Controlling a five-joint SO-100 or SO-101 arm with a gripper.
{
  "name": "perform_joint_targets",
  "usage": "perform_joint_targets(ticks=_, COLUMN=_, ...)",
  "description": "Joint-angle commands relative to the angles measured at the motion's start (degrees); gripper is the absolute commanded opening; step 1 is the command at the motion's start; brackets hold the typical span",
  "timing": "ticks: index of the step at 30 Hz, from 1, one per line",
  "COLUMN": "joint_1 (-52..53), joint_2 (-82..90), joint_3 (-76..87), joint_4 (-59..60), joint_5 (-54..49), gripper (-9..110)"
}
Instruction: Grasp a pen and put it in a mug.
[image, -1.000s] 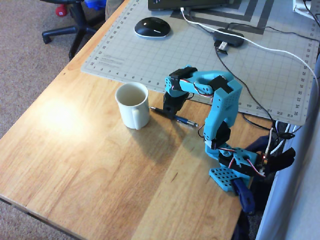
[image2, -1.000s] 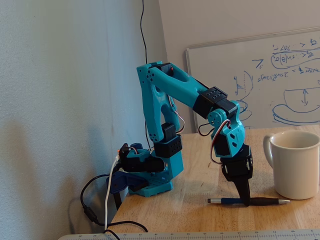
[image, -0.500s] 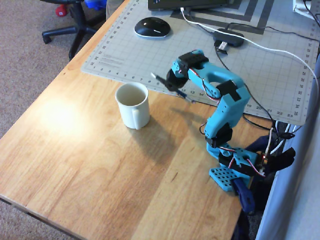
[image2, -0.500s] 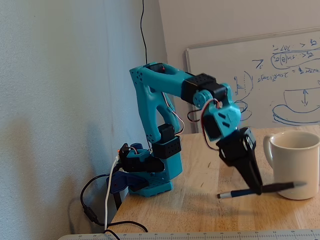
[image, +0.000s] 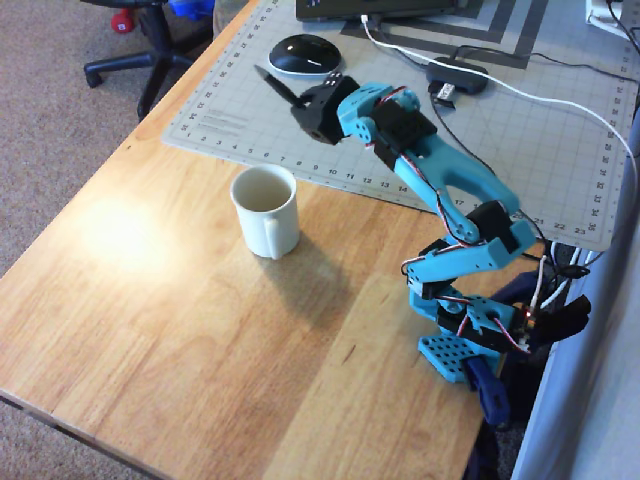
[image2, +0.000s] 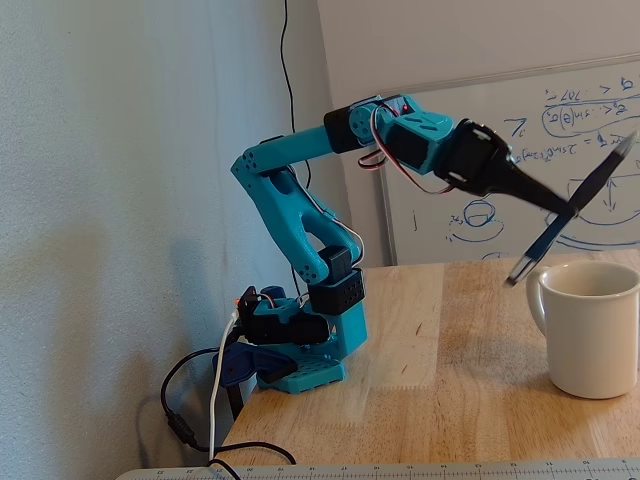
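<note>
The off-white mug (image: 267, 222) stands upright on the wooden table, handle toward the front edge; it also shows in the fixed view (image2: 596, 340) at the right. My gripper (image2: 566, 208) is raised well above the table and shut on the dark pen (image2: 592, 181). The pen is held near its middle and slants, its lower tip just left of and above the mug's rim. In the overhead view the gripper (image: 272, 82) reaches over the cutting mat beyond the mug, and the pen is hard to tell from the black fingers.
A grey cutting mat (image: 560, 140) covers the far part of the table, with a black mouse (image: 303, 55), a USB hub (image: 457, 78) and a white cable (image: 540, 100) on it. The arm's base (image: 470, 345) sits at the right edge. A whiteboard (image2: 500, 200) stands behind.
</note>
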Motion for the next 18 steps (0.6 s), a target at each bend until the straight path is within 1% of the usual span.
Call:
perform_joint_targets(ticks=1, joint_1=-5.2, joint_2=3.8, joint_3=4.0, joint_4=-14.7, joint_5=0.6, gripper=1)
perform_joint_targets(ticks=7, joint_1=-13.3, joint_2=3.9, joint_3=14.9, joint_4=-34.5, joint_5=0.7, gripper=1)
perform_joint_targets(ticks=10, joint_1=-16.6, joint_2=3.9, joint_3=18.3, joint_4=-42.1, joint_5=0.7, gripper=1)
perform_joint_targets(ticks=14, joint_1=-19.6, joint_2=3.0, joint_3=22.2, joint_4=-49.7, joint_5=0.7, gripper=1)
perform_joint_targets(ticks=18, joint_1=-20.1, joint_2=2.7, joint_3=26.4, joint_4=-51.9, joint_5=0.6, gripper=1)
